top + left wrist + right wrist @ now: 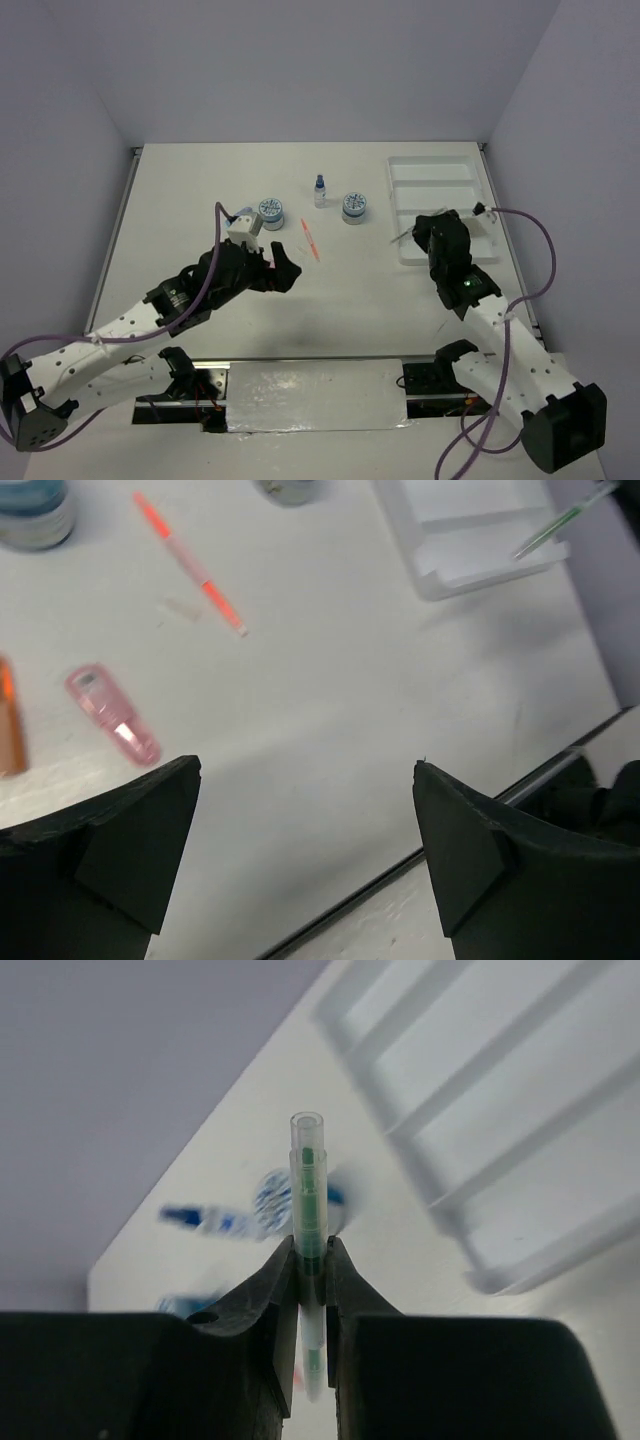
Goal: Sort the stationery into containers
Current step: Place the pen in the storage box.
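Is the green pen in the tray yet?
Not yet. The right hand pinches the green pen in the air, near the white tray's corner.

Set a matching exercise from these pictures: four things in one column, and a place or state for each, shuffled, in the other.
Column one:
1. green pen
2. orange-red pen
3. left gripper
4. white tray

Column two:
A. open, holding nothing
B. at the right edge of the table
C. clamped in the right gripper
D. lying loose on the table

Pairs: 1-C, 2-D, 3-A, 4-B
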Controlling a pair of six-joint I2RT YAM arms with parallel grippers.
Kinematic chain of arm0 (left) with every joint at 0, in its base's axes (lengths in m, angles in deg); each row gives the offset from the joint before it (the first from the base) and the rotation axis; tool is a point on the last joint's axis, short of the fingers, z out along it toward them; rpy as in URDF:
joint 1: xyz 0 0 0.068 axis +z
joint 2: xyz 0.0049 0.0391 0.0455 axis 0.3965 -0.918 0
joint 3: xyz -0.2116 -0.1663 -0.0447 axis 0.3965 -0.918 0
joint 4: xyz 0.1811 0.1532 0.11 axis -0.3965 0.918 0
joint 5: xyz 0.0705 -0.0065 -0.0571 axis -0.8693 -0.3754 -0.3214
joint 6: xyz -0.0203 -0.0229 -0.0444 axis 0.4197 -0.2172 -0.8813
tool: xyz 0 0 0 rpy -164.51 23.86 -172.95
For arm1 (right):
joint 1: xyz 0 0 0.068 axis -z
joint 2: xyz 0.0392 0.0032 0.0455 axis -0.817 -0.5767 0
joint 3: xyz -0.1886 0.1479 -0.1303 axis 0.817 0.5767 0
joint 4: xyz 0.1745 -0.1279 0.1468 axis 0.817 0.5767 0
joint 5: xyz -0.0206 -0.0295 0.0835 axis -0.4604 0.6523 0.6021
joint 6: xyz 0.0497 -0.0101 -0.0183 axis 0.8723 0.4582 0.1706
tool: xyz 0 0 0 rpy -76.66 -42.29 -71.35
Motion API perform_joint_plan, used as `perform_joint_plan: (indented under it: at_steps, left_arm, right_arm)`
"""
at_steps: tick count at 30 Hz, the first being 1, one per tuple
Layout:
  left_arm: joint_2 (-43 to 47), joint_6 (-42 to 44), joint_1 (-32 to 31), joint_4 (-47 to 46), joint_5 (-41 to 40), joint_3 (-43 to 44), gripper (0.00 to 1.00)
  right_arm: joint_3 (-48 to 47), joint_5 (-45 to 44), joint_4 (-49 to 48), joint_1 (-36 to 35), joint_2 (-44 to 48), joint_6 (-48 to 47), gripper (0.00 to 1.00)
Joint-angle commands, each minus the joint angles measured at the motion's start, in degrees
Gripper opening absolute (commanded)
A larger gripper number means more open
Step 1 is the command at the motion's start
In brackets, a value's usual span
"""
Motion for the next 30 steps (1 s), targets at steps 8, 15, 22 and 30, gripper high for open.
perform_joint_plan:
  at_steps: [8, 15, 22, 30]
  left_arm:
    - [11.0, -1.8, -0.4, 20.5, -3.4, 2.1, 0.99]
    - [14.1, -0.3, -0.4, 24.9, -4.5, 3.1, 0.99]
    - [13.9, -0.2, -0.4, 24.1, -4.1, 1.5, 0.99]
    - [13.1, -0.3, -0.4, 23.4, -4.2, 1.4, 0.99]
  right_arm:
    - [-1.4, -1.9, -0.7, 20.3, -17.8, 6.8, 0.00]
    - [-2.8, 8.2, -10.1, 27.7, -27.7, 0.5, 0.00]
    - [-4.1, 10.6, -11.4, 29.2, -34.7, 0.4, 0.11]
    - [-4.1, 11.1, -10.4, 29.4, -31.5, -0.5, 0.75]
